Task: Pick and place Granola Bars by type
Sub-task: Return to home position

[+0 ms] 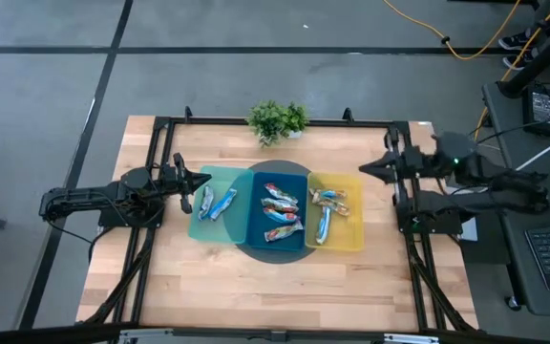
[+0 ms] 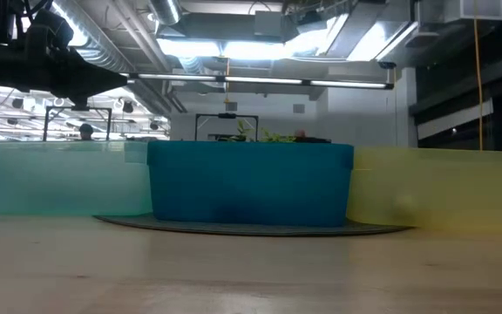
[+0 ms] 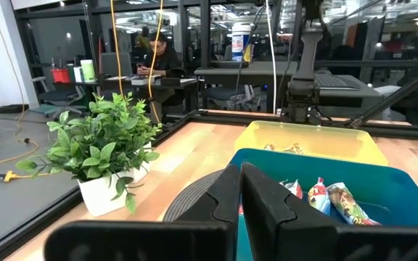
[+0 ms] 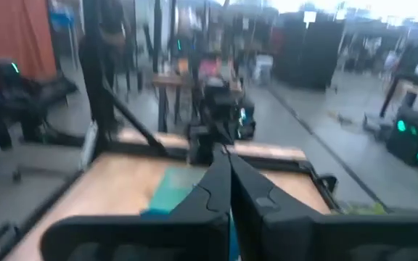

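Granola bars in shiny blue and silvery wrappers lie in three bins set side by side in the high view. Two are in the pale teal bin [image 1: 214, 204], several in the blue bin [image 1: 280, 211], and a few in the yellow bin [image 1: 329, 206]. My left gripper [image 1: 201, 181] hovers shut over the teal bin's far left corner and touches nothing. In the left wrist view it [image 3: 241, 190] points across the blue bin [image 3: 383, 190] and its bars [image 3: 332, 199]. My right gripper [image 1: 363, 169] hangs shut beyond the yellow bin's far right corner, seen shut in its wrist view [image 4: 225, 177].
A small green potted plant [image 1: 277, 120] stands at the table's far edge behind the bins, and also shows in the left wrist view [image 3: 101, 151]. A dark round mat [image 1: 275, 251] lies under the blue bin. Bare wooden table [image 1: 275, 291] stretches in front of the bins. People sit in the room beyond.
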Controlling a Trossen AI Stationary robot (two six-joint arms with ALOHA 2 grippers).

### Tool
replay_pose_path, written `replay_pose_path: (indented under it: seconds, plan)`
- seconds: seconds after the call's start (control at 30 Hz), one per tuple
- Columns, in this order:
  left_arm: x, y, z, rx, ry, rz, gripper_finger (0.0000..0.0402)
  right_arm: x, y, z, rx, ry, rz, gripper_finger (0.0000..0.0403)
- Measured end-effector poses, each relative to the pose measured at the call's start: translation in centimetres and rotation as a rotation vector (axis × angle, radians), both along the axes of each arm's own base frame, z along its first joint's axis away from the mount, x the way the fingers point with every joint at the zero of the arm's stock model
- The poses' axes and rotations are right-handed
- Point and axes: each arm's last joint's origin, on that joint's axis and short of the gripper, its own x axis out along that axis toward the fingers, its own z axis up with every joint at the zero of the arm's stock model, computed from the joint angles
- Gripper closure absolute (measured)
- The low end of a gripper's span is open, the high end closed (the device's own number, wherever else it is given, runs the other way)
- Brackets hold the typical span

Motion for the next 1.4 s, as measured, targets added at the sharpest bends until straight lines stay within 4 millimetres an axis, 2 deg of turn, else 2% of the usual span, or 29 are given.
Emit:
replay_pose_path:
  seconds: [0.2, 0.47, 0.63, 0.97, 1.07, 1.23, 1.4]
  plan:
    - [0.0, 0.0, 0.0, 0.000, 0.000, 0.000, 0.0391, -2.8, 0.5, -4.5, 0.080, -0.207, 0.027, 0.0397]
    - [0.0, 0.0, 0.0, 0.000, 0.000, 0.000, 0.0395, -7.1, 0.9, -7.5, 0.090, -0.415, 0.023, 0.0398]
    - [0.0, 0.0, 0.0, 0.000, -0.003, 0.003, 0.0391, -6.1, 0.9, -8.5, 0.043, -0.409, 0.047, 0.0398]
    - [0.0, 0.0, 0.0, 0.000, -0.003, 0.002, 0.0391, -4.0, 0.9, -13.7, 0.054, -0.453, 0.103, 0.0398]
    - [0.0, 0.0, 0.0, 0.000, -0.004, 0.003, 0.0393, -3.9, 0.9, -14.4, 0.073, -0.496, 0.118, 0.0398]
    - [0.0, 0.0, 0.0, 0.000, -0.004, 0.003, 0.0391, -3.5, 1.0, -15.7, 0.090, -0.433, 0.172, 0.0397]
    - [0.0, 0.0, 0.0, 0.000, -0.004, 0.003, 0.0389, -3.0, 0.9, -17.0, 0.115, -0.286, 0.156, 0.0398]
